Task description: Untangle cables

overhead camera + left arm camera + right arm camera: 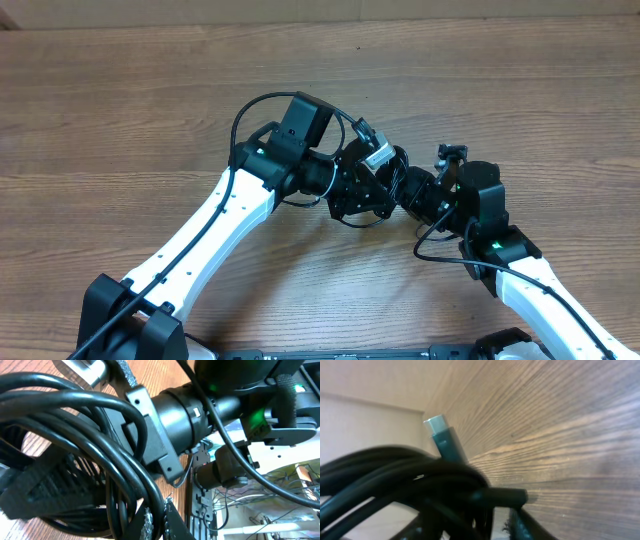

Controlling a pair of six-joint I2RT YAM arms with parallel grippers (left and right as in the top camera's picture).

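Note:
The cables are a small coiled black bundle held up between both arms at the table's middle, with a silver-tipped plug sticking out on top. My left gripper comes in from the left. In the left wrist view its jaws are shut on one black strand, and the loops fill the left half of the frame. My right gripper meets the bundle from the right. In its wrist view the cables and two plugs lie between open jaws, with a gap beside the one visible finger.
The wooden table spreads all round the arms. The thick black wires fixed to the arms arch over the left wrist. The right arm's body crowds the left wrist view. A pale wall shows behind the table.

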